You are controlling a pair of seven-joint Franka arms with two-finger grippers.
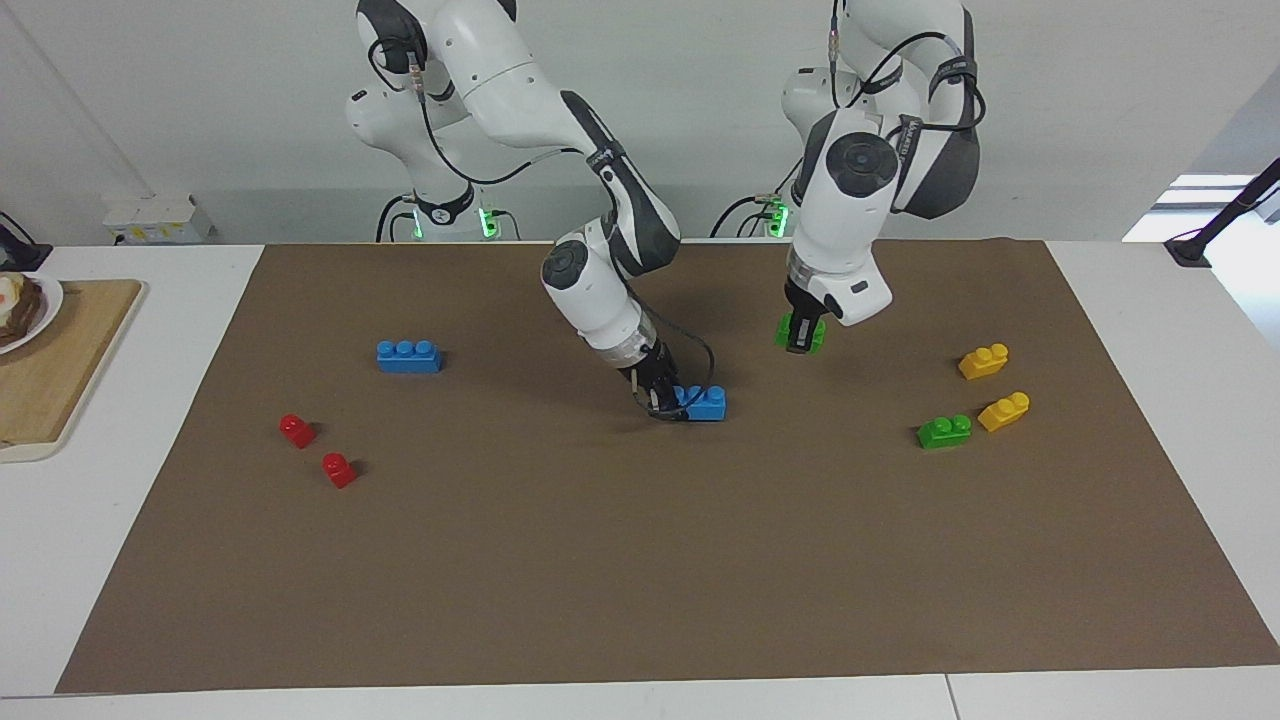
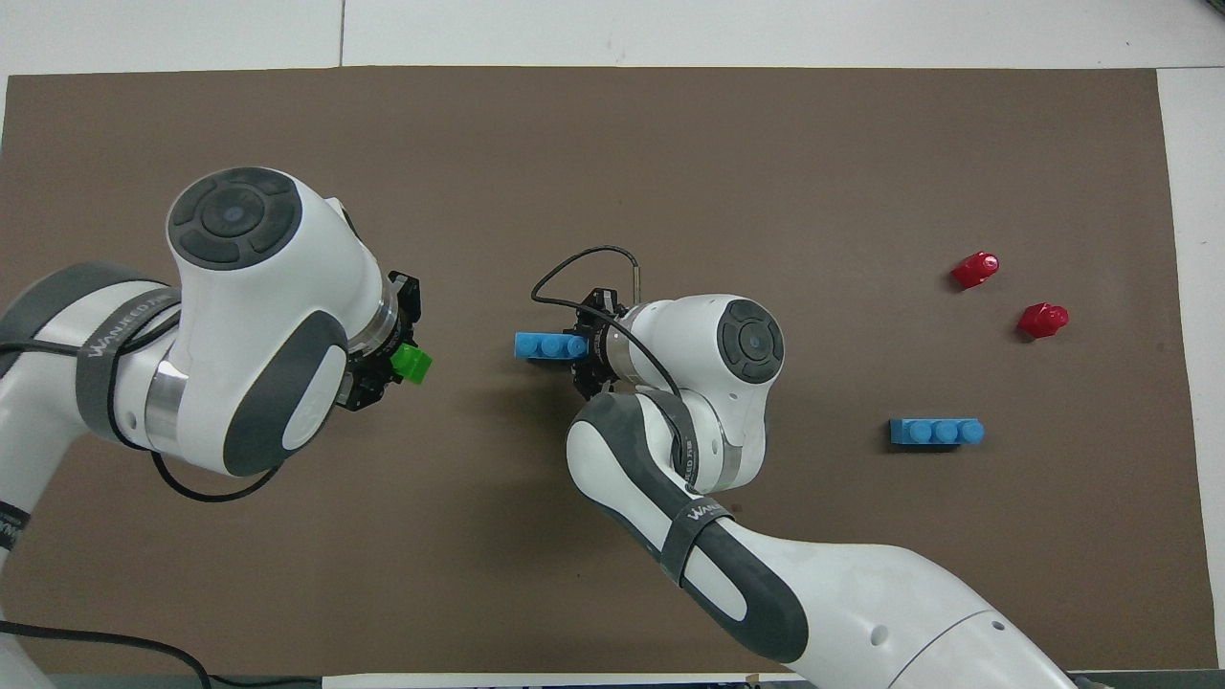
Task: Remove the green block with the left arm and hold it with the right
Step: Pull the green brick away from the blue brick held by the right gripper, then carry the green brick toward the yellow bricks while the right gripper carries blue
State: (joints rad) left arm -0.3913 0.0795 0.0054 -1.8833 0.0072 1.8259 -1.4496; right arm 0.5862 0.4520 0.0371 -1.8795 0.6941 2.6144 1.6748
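My left gripper (image 1: 799, 338) is shut on a green block (image 1: 812, 333) and holds it in the air above the brown mat (image 1: 640, 560). In the overhead view the green block (image 2: 413, 364) sticks out of the left gripper (image 2: 390, 366). My right gripper (image 1: 667, 400) is down on the mat, shut on one end of a blue three-stud brick (image 1: 705, 403), which lies flat. It also shows in the overhead view (image 2: 547, 344) with the right gripper (image 2: 582, 346). A second green block (image 1: 944, 431) lies on the mat toward the left arm's end, hidden in the overhead view.
Two yellow bricks (image 1: 983, 361) (image 1: 1004, 411) lie beside the second green block. Another blue brick (image 1: 408, 356) (image 2: 936, 432) and two red blocks (image 1: 297, 430) (image 1: 339, 469) lie toward the right arm's end. A wooden board (image 1: 60, 370) with a plate (image 1: 30, 310) is off the mat there.
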